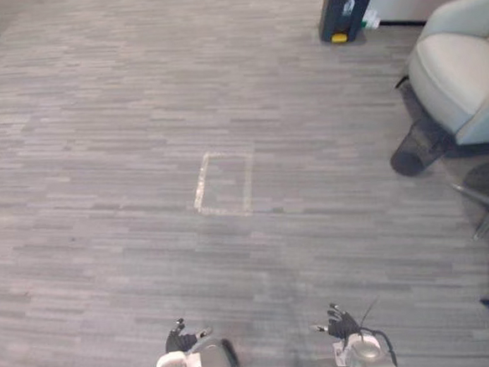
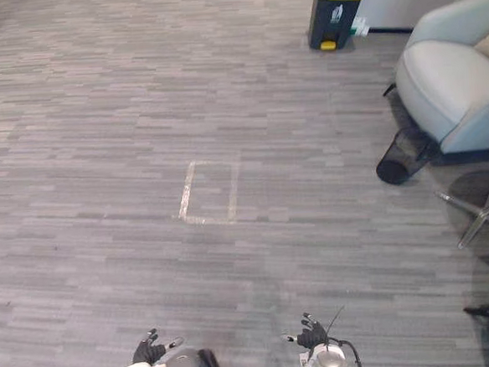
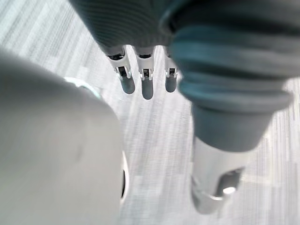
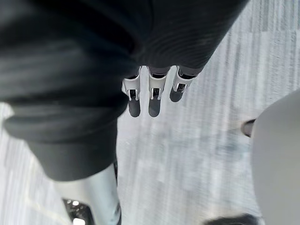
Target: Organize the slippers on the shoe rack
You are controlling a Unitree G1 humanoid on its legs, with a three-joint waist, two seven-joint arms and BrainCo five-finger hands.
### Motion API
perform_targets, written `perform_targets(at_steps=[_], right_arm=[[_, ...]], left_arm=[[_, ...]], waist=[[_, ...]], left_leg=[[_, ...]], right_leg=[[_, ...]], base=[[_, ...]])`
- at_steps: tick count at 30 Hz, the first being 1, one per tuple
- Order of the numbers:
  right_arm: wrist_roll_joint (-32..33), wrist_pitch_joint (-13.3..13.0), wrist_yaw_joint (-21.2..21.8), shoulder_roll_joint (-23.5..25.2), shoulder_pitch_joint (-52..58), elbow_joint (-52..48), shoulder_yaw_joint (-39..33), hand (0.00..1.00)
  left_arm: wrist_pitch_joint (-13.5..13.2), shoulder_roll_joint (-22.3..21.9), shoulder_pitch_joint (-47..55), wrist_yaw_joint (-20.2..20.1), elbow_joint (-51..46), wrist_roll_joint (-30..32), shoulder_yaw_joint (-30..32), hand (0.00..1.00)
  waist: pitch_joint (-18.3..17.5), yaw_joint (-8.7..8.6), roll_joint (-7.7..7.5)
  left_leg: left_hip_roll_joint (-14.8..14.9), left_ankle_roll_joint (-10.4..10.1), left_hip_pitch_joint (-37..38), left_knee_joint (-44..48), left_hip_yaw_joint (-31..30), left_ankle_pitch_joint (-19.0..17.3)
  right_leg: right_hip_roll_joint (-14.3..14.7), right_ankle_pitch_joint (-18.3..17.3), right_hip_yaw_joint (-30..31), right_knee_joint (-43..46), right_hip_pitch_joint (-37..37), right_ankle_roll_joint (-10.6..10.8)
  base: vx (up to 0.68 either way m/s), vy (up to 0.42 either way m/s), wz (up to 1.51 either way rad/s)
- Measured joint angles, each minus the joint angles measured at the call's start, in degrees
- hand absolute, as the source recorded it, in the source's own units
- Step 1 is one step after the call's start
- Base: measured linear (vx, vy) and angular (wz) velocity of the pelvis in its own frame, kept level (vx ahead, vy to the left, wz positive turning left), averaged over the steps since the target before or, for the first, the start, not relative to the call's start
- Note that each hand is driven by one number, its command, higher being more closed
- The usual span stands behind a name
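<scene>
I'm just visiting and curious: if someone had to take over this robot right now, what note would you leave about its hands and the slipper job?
Left hand: open, fingers straight, holding nothing, low in front of the body.
Right hand: open and empty too.
Job's things: I cannot tell where the slippers or the shoe rack are. Ahead lies grey carpet with a taped rectangle, a yellow-lidded bin by the far wall and an armchair to the right.
Done: nothing that can be judged from here.
Left: probably turn or walk to find the slippers and the rack, then pick them up and set them in place.
</scene>
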Motion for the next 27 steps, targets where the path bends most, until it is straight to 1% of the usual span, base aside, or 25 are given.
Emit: perform_targets(at_steps=[1,2,3,4,6,7,8,9,10,11,12,13,15,16,17,18,19,20,21,22,23,24,25,26,27], right_arm=[[0.04,-0.03,0.11,0.71,-0.13,-0.28,-0.18,0.00],[-0.06,0.02,0.37,0.42,-0.07,-0.16,-0.21,0.00],[0.01,-0.03,0.49,-0.31,-0.60,-0.25,-0.20,0.00],[0.13,-0.51,0.46,-1.76,-1.07,-1.09,-0.05,0.00],[0.09,-0.95,0.40,-2.55,-1.09,-2.70,-0.08,0.00],[0.10,-1.25,0.40,-2.69,-1.35,-3.93,-0.09,0.00],[0.12,-1.33,0.43,-2.62,-1.37,-5.04,-0.06,0.00],[0.08,-1.35,0.40,-2.46,-1.42,-5.27,-0.01,0.00],[0.04,-1.23,0.22,-3.02,-3.09,-4.37,-1.22,0.00],[-0.11,-1.01,0.20,-3.12,-3.47,-4.24,-1.52,0.00],[-0.47,-0.92,0.30,-3.13,-3.27,-4.02,-2.42,0.00],[0.22,-0.77,0.21,-3.28,-2.98,-3.41,-4.13,0.00],[0.14,-0.58,0.27,-3.78,-2.84,-2.61,-4.13,0.00],[-0.02,-0.19,0.34,-4.07,-1.95,-2.42,-3.82,0.00],[0.15,0.07,0.27,-4.26,-1.04,-2.16,-4.07,0.00],[0.21,0.15,0.18,-4.23,-1.09,-1.86,-4.60,0.00],[0.27,0.17,0.08,-4.17,-0.97,-1.45,-4.76,0.00],[0.63,0.18,-0.10,-4.19,-0.87,-0.60,-4.82,0.00],[0.64,0.27,-0.22,-4.20,-0.98,-0.14,-4.92,0.00],[0.60,0.43,-0.26,-4.12,-0.92,-0.07,-4.97,0.00],[0.61,0.65,-0.28,-3.70,-0.92,0.22,-5.15,0.00],[0.58,0.63,-0.28,-3.35,-0.91,0.63,-5.15,0.00],[0.56,0.63,-0.28,-3.27,-0.84,0.80,-5.12,0.00],[0.50,0.67,-0.44,-3.49,-0.84,1.34,-4.96,0.00],[0.54,0.63,-0.67,-2.96,-0.99,1.91,-4.46,0.00]], left_arm=[[0.23,0.56,-0.34,-0.06,0.24,-0.09,-0.68,0.00],[0.36,0.58,-0.85,-0.03,0.55,-0.15,-1.33,0.00],[0.50,0.18,-1.23,0.03,1.01,-0.30,-1.94,0.00],[0.50,-0.86,-1.06,0.02,1.04,-0.78,-2.71,0.00],[0.41,-1.36,-1.30,0.01,0.98,-0.80,-3.81,0.00],[0.34,-1.31,-1.99,-0.03,1.02,-0.78,-4.29,0.00],[0.33,-1.29,-2.55,-0.02,1.04,-0.76,-4.25,0.00],[0.33,-1.14,-2.70,-0.02,1.07,-0.75,-4.24,0.00],[0.40,-2.38,-3.48,-0.21,1.55,-0.69,-4.47,0.00],[0.25,-2.71,-3.57,-0.31,1.39,-0.66,-4.51,0.00],[-0.12,-3.16,-3.93,-0.29,0.76,-0.63,-4.94,0.00],[-0.02,-3.48,-3.88,-0.34,1.06,-0.56,-5.21,0.00],[0.25,-3.57,-3.66,-0.33,1.36,-0.40,-5.16,0.00],[0.25,-3.95,-3.46,-0.34,1.07,0.20,-5.03,0.00],[0.19,-4.19,-3.13,-0.33,0.59,0.43,-3.97,0.00],[0.34,-4.16,-2.70,-0.33,0.64,0.45,-3.34,0.00],[0.32,-4.12,-2.57,-0.35,0.25,0.45,-2.41,0.00],[0.34,-3.96,-2.40,-0.31,0.12,0.43,-1.57,0.00],[0.28,-3.67,-2.45,-0.34,-0.08,0.43,-1.61,0.00],[0.21,-3.41,-2.58,-0.34,-0.19,0.42,-1.60,0.00],[0.13,-3.02,-2.67,-0.34,-0.56,0.42,-1.62,0.00],[0.05,-2.74,-2.70,-0.34,-0.80,0.42,-1.67,0.00],[-0.05,-2.66,-2.69,-0.30,-1.02,0.40,-1.77,0.00],[-0.13,-2.57,-2.74,-0.26,-1.14,0.37,-1.99,0.00],[0.01,-1.95,-2.76,-0.06,-0.80,0.36,-2.04,0.00]], waist=[[0.25,-0.34,-1.05],[0.53,-0.31,-0.97],[1.43,-0.28,-0.08],[2.31,-0.39,2.53],[2.37,-0.68,4.31],[2.62,-0.96,4.63],[2.86,-1.16,4.34],[2.87,-1.29,3.54],[4.26,-1.86,5.67],[4.34,-1.89,5.69],[5.02,-2.07,5.46],[4.98,-2.91,5.26],[4.99,-3.37,4.89],[5.06,-3.45,4.48],[5.32,-2.89,4.24],[5.36,-2.90,4.54],[5.35,-2.86,4.40],[5.34,-2.74,4.23],[5.37,-2.43,4.19],[5.40,-2.08,4.11],[5.41,-1.33,3.71],[5.20,-0.81,3.21],[5.02,-0.54,3.08],[4.95,-0.03,2.41],[3.40,-0.88,1.55]], left_leg=[[-1.38,0.14,2.27,-1.15,0.02,-0.78],[-1.62,0.07,4.56,-2.46,0.15,-1.34],[-1.75,-0.10,9.70,-6.47,0.54,-1.33],[-0.68,-1.21,16.10,-12.34,1.38,-0.61],[0.51,-1.86,19.35,-15.00,1.99,-0.18],[1.19,-1.86,20.74,-15.18,2.25,-0.18],[1.43,-1.98,21.85,-15.16,2.13,-0.25],[1.38,-2.50,23.03,-15.09,1.83,-0.52],[2.46,-5.58,24.97,-15.27,-0.90,-2.14],[1.95,-5.41,24.30,-15.17,-1.58,-2.02],[0.14,-4.16,23.44,-15.19,-3.01,-0.23],[-0.38,-4.63,22.48,-10.76,-3.10,3.81],[0.50,-6.45,21.80,-5.87,-4.07,5.23],[2.20,-9.90,18.85,3.33,-5.17,7.95],[6.66,-10.56,12.63,17.95,-2.28,7.90],[9.18,-8.85,9.47,23.38,0.52,5.99],[9.91,-8.09,7.71,25.00,2.29,4.19],[10.00,-6.89,5.12,24.31,4.76,2.15],[9.73,-6.33,3.24,22.19,5.88,0.99],[9.02,-5.57,1.65,18.92,5.87,0.28],[7.44,-5.24,-0.48,12.71,5.23,0.27],[5.55,-4.82,-2.21,5.32,3.47,1.46],[4.01,-4.67,-3.05,-2.09,0.81,5.20],[2.13,-3.69,-2.14,-3.90,0.06,9.18],[0.85,-3.68,-0.65,-5.05,2.00,8.01]], right_leg=[[-0.93,1.39,-0.33,6.53,-2.48,-0.03],[-1.19,0.05,-1.88,11.00,-4.61,-0.93],[-1.08,-3.75,-5.70,15.54,-7.14,-7.06],[0.37,-7.44,-11.89,16.48,-10.65,-12.83],[1.64,-10.04,-16.27,13.87,-14.70,-15.57],[2.27,-10.99,-18.21,8.37,-18.86,-16.24],[2.84,-9.82,-18.33,-0.05,-21.34,-16.02],[3.36,-5.90,-17.10,-9.61,-21.12,-15.59],[5.06,1.42,-18.45,-15.09,-17.62,-18.53],[4.93,1.02,-18.12,-14.74,-17.59,-18.59],[4.39,-0.11,-16.54,-12.94,-17.42,-18.87],[3.29,-3.06,-17.64,-10.76,-14.74,-18.84],[2.45,-4.91,-19.08,-11.06,-11.71,-18.67],[1.96,-6.58,-20.58,-12.57,-8.06,-18.42],[2.39,-8.87,-20.91,-16.94,-2.86,-18.00],[3.14,-9.04,-20.91,-19.33,-0.41,-18.02],[3.16,-9.02,-20.89,-20.87,1.32,-18.00],[3.11,-8.98,-20.56,-23.20,3.88,-17.92],[3.08,-8.90,-20.01,-24.88,5.69,-17.78],[2.96,-8.81,-19.08,-26.16,7.09,-17.60],[2.24,-8.82,-17.67,-27.71,8.69,-17.16],[1.11,-9.21,-16.42,-28.67,9.57,-15.78],[0.20,-9.87,-15.04,-29.27,10.07,-13.84],[-0.84,-10.32,-13.09,-29.99,10.87,-12.37],[-1.73,-8.85,-11.44,-31.92,11.45,-12.52]], base=[[0.44,0.108,0.21],[0.41,0.027,-0.04],[0.64,0.038,-0.19],[0.65,0.035,-0.15],[0.50,-0.021,0.01],[0.59,-0.129,0.19],[0.60,-0.167,0.30],[0.77,-0.225,0.44],[0.61,-0.145,0.39],[0.65,-0.134,0.46],[0.42,-0.065,0.62],[0.41,-0.104,0.78],[0.29,-0.104,0.62],[0.42,-0.115,0.60],[0.48,-0.098,0.59],[0.53,-0.043,0.32],[0.33,0.018,0.02],[0.30,0.075,-0.14],[0.29,0.115,-0.25],[0.34,0.184,-0.47],[0.35,0.245,-0.63],[0.31,0.240,-0.74],[0.32,0.263,-0.78],[0.37,0.230,-0.57],[0.43,0.221,-0.58]])
